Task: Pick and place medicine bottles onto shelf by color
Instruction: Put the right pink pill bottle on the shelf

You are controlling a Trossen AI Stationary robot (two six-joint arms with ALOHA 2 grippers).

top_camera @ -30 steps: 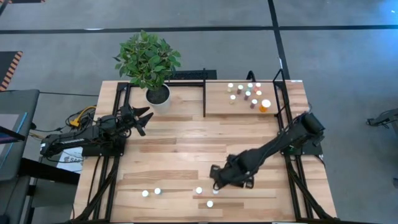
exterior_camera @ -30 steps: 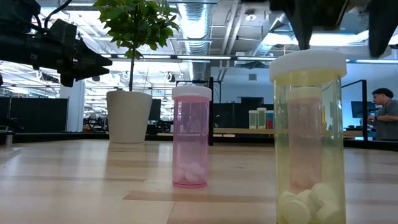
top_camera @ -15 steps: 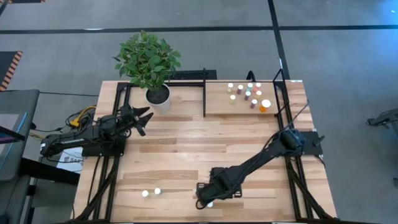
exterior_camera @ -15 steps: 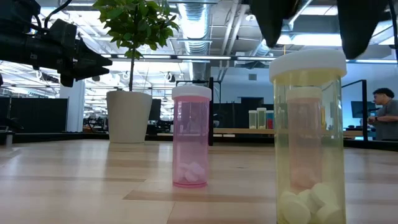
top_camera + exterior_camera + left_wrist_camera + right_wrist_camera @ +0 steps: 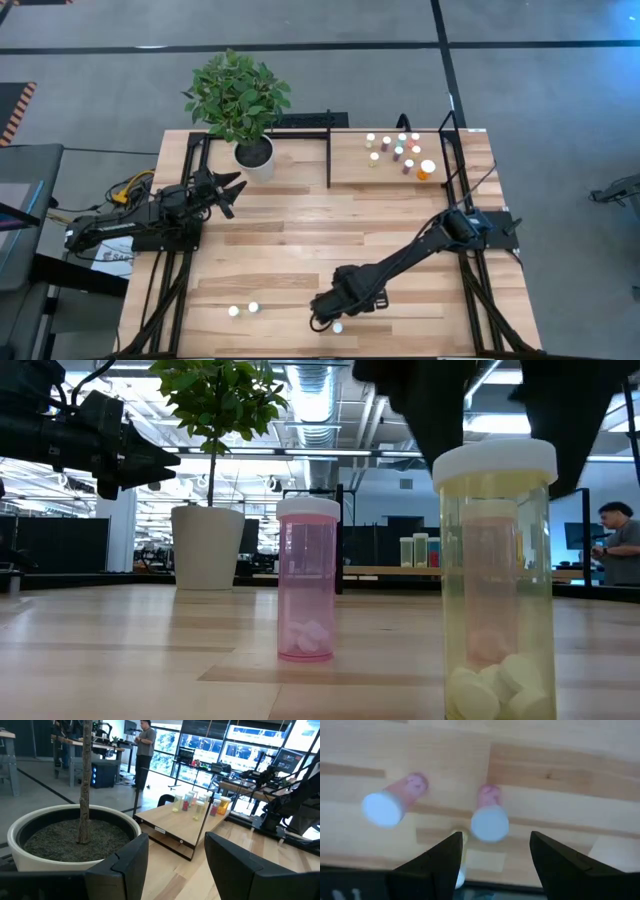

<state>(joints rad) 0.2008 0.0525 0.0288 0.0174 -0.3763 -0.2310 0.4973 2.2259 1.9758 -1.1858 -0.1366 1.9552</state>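
While the right gripper (image 5: 322,322) hangs open over two pink bottles (image 5: 490,817), the left gripper (image 5: 232,190) waits half open by the pot (image 5: 254,155).
Five bottles stand near the table's front; about ten stand on the shelf (image 5: 350,170).

High view: straight down over the whole light plank tabletop (image 5: 300,250). Low view: table height, level, very near a yellowish white-capped bottle (image 5: 497,580). Left wrist view: faces the round white plant pot (image 5: 70,837), shared with high and low views. Right wrist view: looks down on bottles, close.
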